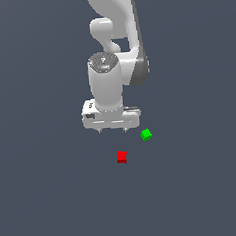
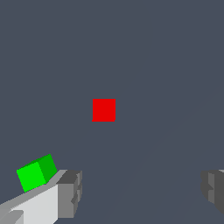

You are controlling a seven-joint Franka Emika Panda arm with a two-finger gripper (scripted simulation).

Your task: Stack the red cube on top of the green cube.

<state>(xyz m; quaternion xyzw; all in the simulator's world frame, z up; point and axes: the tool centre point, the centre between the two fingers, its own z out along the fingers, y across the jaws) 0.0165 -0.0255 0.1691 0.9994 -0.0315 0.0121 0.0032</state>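
The red cube (image 1: pixel 122 157) lies on the grey floor, just ahead of and below the white gripper (image 1: pixel 112 131) in the exterior view. The green cube (image 1: pixel 146 134) lies a short way off, toward the exterior view's right of the red cube and apart from it. The gripper hangs above the floor with its jaws wide apart and nothing between them. In the wrist view the red cube (image 2: pixel 104 110) shows in the middle, beyond the fingertips (image 2: pixel 70 192), and the green cube (image 2: pixel 36 172) shows beside one finger. The gripper (image 2: pixel 141 190) touches neither cube.
The white arm (image 1: pixel 116 35) rises behind the gripper toward the back of the exterior view. The plain dark grey floor (image 1: pixel 56 195) runs in every direction with no other object on it.
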